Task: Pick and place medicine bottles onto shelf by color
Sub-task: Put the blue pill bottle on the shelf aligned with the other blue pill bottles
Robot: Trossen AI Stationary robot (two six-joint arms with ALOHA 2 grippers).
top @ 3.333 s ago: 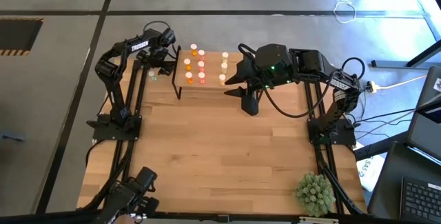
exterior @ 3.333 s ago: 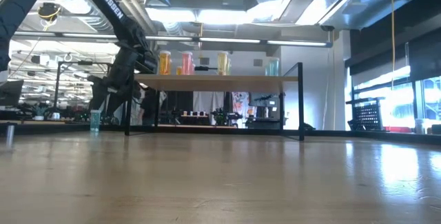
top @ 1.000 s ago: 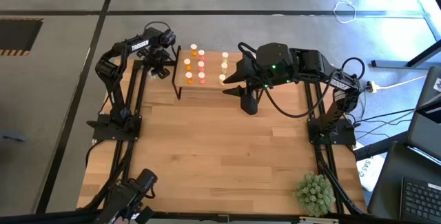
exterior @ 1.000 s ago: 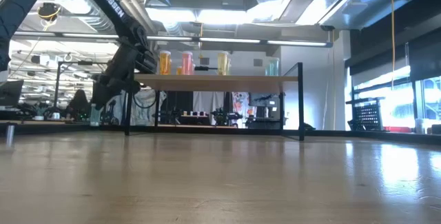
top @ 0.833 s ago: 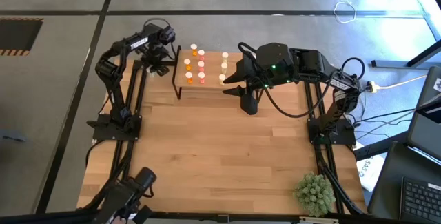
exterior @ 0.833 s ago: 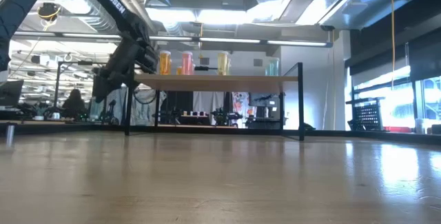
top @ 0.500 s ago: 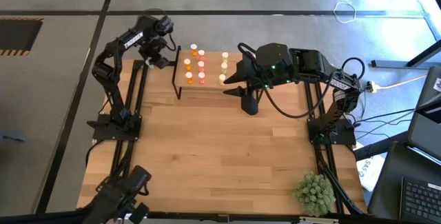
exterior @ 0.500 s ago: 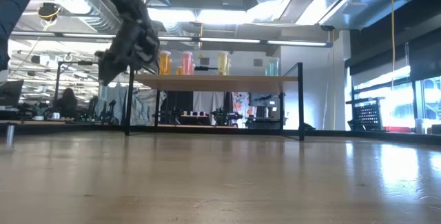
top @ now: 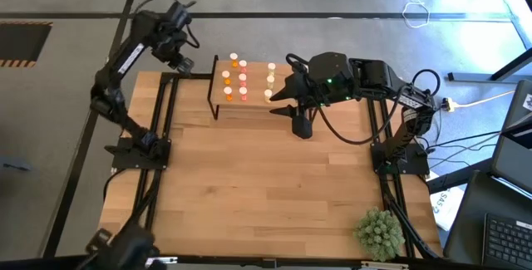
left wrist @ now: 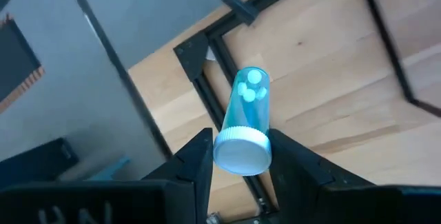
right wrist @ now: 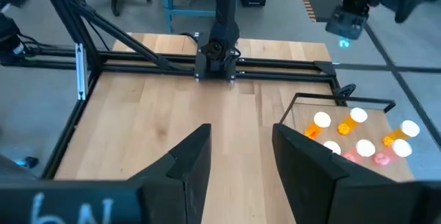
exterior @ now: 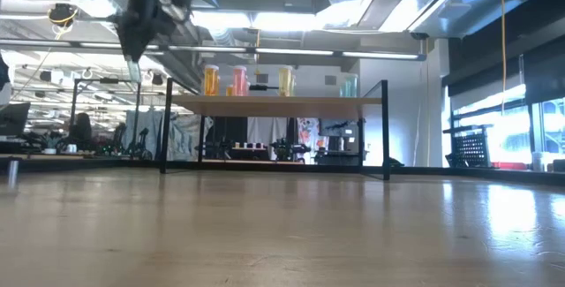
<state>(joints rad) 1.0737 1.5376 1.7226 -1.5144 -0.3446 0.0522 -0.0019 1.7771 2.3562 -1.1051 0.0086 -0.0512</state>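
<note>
My left gripper (left wrist: 238, 156) holds a pale green bottle (left wrist: 244, 117) by its white cap, its long axis running straight out from my jaws. I hang high past the table's far-left corner; the shelf (top: 256, 100) lies toward the far edge's middle. My right gripper (right wrist: 241, 156), jaws apart and empty, waits beside the shelf.

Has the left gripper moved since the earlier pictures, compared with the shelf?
Yes. The left gripper, shut on a pale green bottle, has risen from table level beside the shelf to above its board.

Spiky green plant ball (top: 380, 233) at table (top: 274, 187) corner
</note>
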